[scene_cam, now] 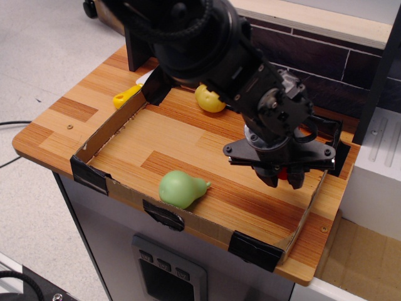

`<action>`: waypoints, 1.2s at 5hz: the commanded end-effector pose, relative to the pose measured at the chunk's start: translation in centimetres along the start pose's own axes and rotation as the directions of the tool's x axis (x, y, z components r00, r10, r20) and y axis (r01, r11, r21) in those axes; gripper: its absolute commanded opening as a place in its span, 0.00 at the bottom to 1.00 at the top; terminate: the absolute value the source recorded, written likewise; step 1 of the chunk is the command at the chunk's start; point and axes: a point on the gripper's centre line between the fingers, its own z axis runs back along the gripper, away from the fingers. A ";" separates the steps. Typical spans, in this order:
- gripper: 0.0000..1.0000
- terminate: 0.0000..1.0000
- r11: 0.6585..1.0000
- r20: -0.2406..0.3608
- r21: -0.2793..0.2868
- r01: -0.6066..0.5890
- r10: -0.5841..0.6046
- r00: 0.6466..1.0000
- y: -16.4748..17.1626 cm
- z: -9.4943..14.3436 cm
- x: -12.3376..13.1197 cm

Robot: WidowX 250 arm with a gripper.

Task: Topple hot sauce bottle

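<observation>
Toward three o'clock on the table (62, 135), inside the low cardboard tray (100, 135), the black claw (280, 175) hangs low over the boards, almost wholly covering the hot sauce bottle (285, 175). Only slivers of red show under it and an orange patch at its upper right edge, so whether the bottle stands or lies cannot be told, nor whether the claw is spread or pinching. A green pear (181, 188) lies at six o'clock, a yellow fruit (207, 100) at twelve.
</observation>
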 end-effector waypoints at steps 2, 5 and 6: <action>1.00 0.00 0.999 -0.005 0.013 -0.050 0.050 0.999 -1.0 1.1 1.6; 1.00 0.00 0.995 -0.005 0.032 -0.090 0.090 0.996 -1.9 4.7 3.7; 1.00 0.00 0.995 -0.005 0.032 -0.090 0.090 0.996 -1.9 4.7 3.7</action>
